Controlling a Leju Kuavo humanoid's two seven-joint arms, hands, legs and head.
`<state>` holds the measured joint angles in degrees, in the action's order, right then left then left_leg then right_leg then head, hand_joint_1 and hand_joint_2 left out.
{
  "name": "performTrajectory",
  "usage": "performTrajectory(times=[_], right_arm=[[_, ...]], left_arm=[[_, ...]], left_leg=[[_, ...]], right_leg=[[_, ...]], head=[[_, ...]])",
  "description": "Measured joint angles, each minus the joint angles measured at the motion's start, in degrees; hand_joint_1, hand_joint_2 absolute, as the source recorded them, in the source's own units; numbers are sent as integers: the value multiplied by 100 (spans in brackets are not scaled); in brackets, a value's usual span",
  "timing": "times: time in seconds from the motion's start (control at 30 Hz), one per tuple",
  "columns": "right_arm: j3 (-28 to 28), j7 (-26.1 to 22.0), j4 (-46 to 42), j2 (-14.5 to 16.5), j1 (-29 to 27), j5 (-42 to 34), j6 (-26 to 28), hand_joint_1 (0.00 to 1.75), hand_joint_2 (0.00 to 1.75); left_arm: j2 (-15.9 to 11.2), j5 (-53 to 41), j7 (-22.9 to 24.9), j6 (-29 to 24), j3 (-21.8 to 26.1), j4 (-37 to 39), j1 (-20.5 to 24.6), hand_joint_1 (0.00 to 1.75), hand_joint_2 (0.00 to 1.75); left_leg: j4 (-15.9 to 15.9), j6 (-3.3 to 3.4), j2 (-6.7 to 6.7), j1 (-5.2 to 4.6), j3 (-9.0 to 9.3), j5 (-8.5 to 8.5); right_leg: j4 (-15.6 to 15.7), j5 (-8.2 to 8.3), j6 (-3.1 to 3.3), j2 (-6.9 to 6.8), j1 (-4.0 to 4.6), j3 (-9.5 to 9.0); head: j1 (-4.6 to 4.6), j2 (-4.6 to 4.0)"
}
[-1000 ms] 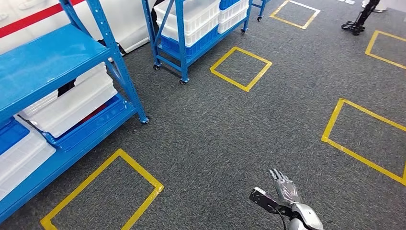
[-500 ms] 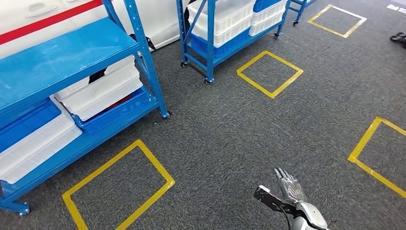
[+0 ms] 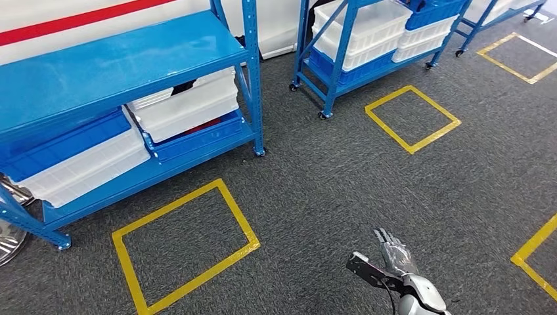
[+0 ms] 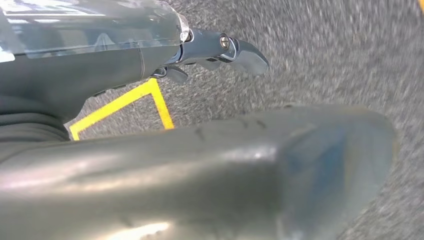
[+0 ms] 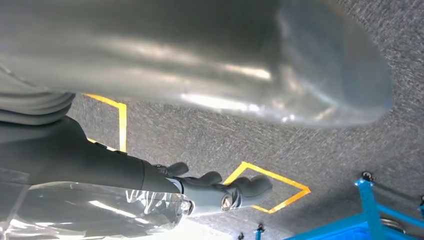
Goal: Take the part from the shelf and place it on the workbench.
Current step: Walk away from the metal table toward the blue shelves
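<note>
A blue shelf point(image 3: 131, 59) stands at the upper left of the head view, its lower level carrying white bins point(image 3: 190, 105) and blue bins point(image 3: 197, 136). I cannot make out the part among them. My right hand point(image 3: 394, 256) hangs low over the grey carpet, well short of the shelf, fingers spread and empty. The right wrist view shows its dark fingers point(image 5: 225, 190) stretched out with nothing in them. In the left wrist view, my left hand's fingers point(image 4: 225, 50) also reach out over the carpet, holding nothing.
A second blue shelf on wheels point(image 3: 368, 39) with stacked white bins stands at the upper right. Yellow tape squares point(image 3: 184, 249) point(image 3: 412, 118) mark the carpet in front of each shelf. A round metal object point(image 3: 6, 236) sits at the left edge.
The whole picture has shifted: the camera has turned toward the near shelf, which now sits closer to the middle. My right hand keeps the same spread pose.
</note>
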<state>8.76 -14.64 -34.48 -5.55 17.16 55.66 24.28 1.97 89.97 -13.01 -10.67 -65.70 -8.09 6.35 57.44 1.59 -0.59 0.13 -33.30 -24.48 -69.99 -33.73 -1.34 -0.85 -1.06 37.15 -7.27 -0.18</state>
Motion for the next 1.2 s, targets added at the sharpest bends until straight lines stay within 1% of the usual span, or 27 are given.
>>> performTrajectory(times=[0.03,0.07,0.1,0.13,0.2,0.27,0.33,0.37,0.43,0.47,0.5,0.53,0.57,0.6,0.63,0.67,0.73,0.8,0.87,0.93,1.0,1.03,1.07,1.1,1.13,1.17,1.2], right_arm=[[-14,-3,25,-7,-6,-7,0,0,0],[-24,-9,49,-9,-11,-11,1,0,0],[-30,-15,67,-9,-13,-13,2,0,0],[-34,-20,80,-9,-11,-13,3,0,0],[-44,-26,93,-10,-8,-13,6,0,0],[-51,-28,103,-14,-9,-13,7,0,0],[-53,-28,108,-9,3,-9,7,0,0],[-53,-27,108,4,15,-2,5,0,0],[-52,-26,110,30,29,19,-1,0,0],[-52,-26,115,38,26,31,-7,0,0],[-52,-26,124,40,20,44,-15,0,0],[-52,-24,134,43,13,54,-27,0,0],[-52,-22,145,50,11,63,-40,0,0],[-52,-21,156,60,11,72,-52,0,0],[-52,-20,167,72,13,75,-60,0,0],[-52,-20,177,84,17,79,-65,0,0],[-52,-20,195,95,34,82,-66,0,0],[-52,-20,207,98,58,83,-67,0,0],[-52,-21,214,110,81,84,-69,0,0],[-52,-30,220,124,102,84,-71,0,0],[-52,-41,246,123,99,83,-72,0,0],[-52,-44,267,120,87,83,-72,0,0],[-52,-46,293,118,73,84,-72,0,0],[-52,-48,316,119,65,87,-72,0,0],[-52,-48,335,122,67,92,-72,0,0],[-52,-48,349,124,77,98,-72,0,0],[-52,-48,359,125,91,104,-72,0,0]], left_arm=[[-1,2,1,-3,33,0,3,0,0],[-1,2,1,-4,73,0,0,0,0],[-1,3,2,-5,120,0,-4,0,0],[-1,3,3,-4,178,0,-7,0,0],[2,3,5,8,306,-2,-6,0,0],[5,3,11,22,422,-5,-16,0,0],[4,2,19,26,502,-7,-50,0,0],[2,1,21,23,530,-7,-68,0,0],[-3,-1,25,15,571,-7,-71,0,0],[-4,-1,29,9,585,-7,-60,0,0],[-3,-1,33,4,595,-7,-48,0,0],[-2,-1,37,-2,604,-8,-41,0,0],[-2,-1,42,-8,611,-8,-40,0,0],[-2,-1,46,-15,619,-9,-42,0,0],[-2,-1,50,-22,628,-9,-44,0,0],[-3,0,54,-28,639,-9,-44,0,0],[-5,1,56,-34,663,-9,-34,0,0],[-5,1,59,-36,682,-9,-28,0,0],[-5,1,62,-42,691,-9,-34,0,0],[-4,2,64,-51,693,-9,-34,0,0],[-4,3,67,-64,697,-9,-15,0,0],[-4,3,72,-73,699,-9,-7,0,0],[-3,3,80,-81,703,-9,-4,0,0],[-3,3,88,-87,706,-9,-5,0,0],[-3,3,95,-92,711,-9,-7,0,0],[-3,3,98,-95,717,-9,-7,0,0],[-1,3,98,-96,723,-10,-5,0,0]], left_leg=[[3,5,-77,-5,-1,0],[8,7,-158,-10,0,-1],[14,5,-240,-13,5,-3],[20,0,-323,-15,14,-7],[42,-25,-473,-19,19,-23],[57,-78,-605,-9,-8,-30],[38,-153,-717,8,-37,-20],[52,-185,-679,7,-47,-34],[321,-236,-397,-9,-173,-208],[633,-255,-210,-2,-316,-376],[1026,-279,-91,10,-512,-559],[1394,-303,-33,28,-700,-697],[1620,-327,-5,45,-820,-739],[1632,-347,15,59,-835,-671],[1400,-359,51,70,-723,-498],[1003,-365,132,76,-523,-274],[293,-318,349,40,-165,-15],[83,-225,401,-4,-79,-2],[56,-134,264,-1,-87,23],[3,-58,147,18,-64,56],[-21,-11,31,29,-58,76],[-20,2,-39,25,-63,80],[-17,8,-120,19,-66,80],[-12,8,-202,12,-65,81],[-5,7,-286,6,-62,80],[4,3,-365,2,-59,78],[15,-4,-435,6,-61,75]], right_leg=[[-329,-95,-4,44,0,183],[-493,-82,-3,63,1,294],[-439,44,6,76,1,303],[-164,263,24,106,2,204],[628,678,75,325,-2,-124],[1052,807,108,494,5,-302],[1110,798,133,425,10,-330],[1144,808,157,362,3,-352],[1215,824,218,220,-20,-402],[1228,820,242,138,-13,-422],[1229,808,260,56,-7,-431],[1228,797,266,-27,-1,-436],[1225,785,265,-108,2,-444],[1221,770,256,-183,0,-455],[1213,750,241,-252,-5,-473],[1202,725,220,-319,-10,-497],[1173,672,165,-436,6,-535],[1161,643,108,-538,35,-553],[1170,623,44,-623,28,-578],[998,478,-14,-429,-4,-527],[369,135,-36,-86,-22,-230],[-33,-29,-38,6,-22,-21],[-347,-113,-37,48,-21,155],[-469,-81,-29,65,-19,245],[-360,68,-12,83,-19,226],[-48,294,13,132,-18,107],[360,520,45,266,-21,-56]], head=[[1,0],[1,0],[1,1],[1,1],[1,0],[2,0],[2,0],[2,-1],[0,-1],[-1,0],[-2,0],[-1,1],[-1,1],[-1,1],[-1,1],[-1,1],[0,0],[2,-1],[3,0],[4,0],[5,0],[5,0],[5,0],[5,-1],[5,-1],[5,-1],[5,0]])
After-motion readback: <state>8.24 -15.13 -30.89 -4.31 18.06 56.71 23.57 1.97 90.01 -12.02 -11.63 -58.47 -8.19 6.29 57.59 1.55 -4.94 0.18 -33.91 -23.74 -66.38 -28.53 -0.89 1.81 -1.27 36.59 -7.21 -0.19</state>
